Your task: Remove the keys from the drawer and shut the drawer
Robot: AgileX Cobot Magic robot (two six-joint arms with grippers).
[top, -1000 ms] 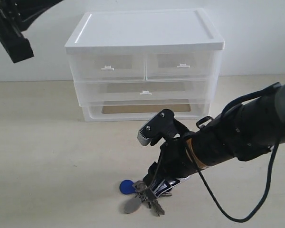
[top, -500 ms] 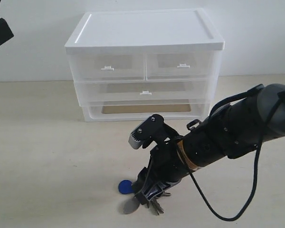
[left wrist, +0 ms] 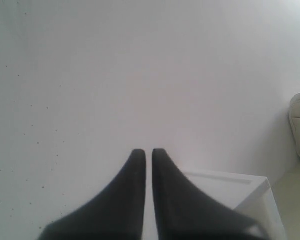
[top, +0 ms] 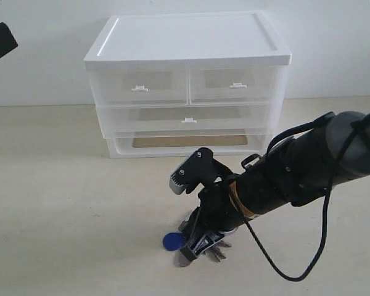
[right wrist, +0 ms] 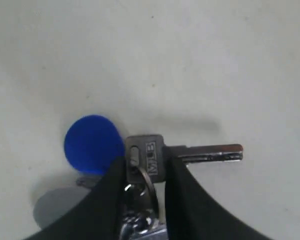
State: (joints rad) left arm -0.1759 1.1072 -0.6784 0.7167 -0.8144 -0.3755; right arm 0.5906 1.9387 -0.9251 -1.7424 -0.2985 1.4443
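The right claw [right wrist: 146, 167] is down at the worktop [top: 61, 203], clenched on the keys [right wrist: 151, 154]. Its two dark fingers [right wrist: 107, 190] pinch either side of the square head of a silver key, and the key ring [right wrist: 140, 181] sits in the narrow gap between them. The blade of that key [right wrist: 210, 152] sticks out sideways past one finger and is held just above the pale surface. The round blue cap [right wrist: 92, 144] lies just beyond the other finger and touches the key head. In the exterior view the cap shows just beside the claw's tip, on the side away from the arm, and a few more key ends poke out under the tip.

Beyond this claw, well apart from it, stands the white drawer unit [top: 185, 37]. The drawer [top: 262, 83], the right one of the upper pair, sits flush with its twin, its small tab handle [top: 238, 85] in line with the front.

The left claw [left wrist: 148, 156] is raised high, far from the keys and facing a bare wall. Its fingers are drawn together with only a sliver between them, and they grasp nothing.
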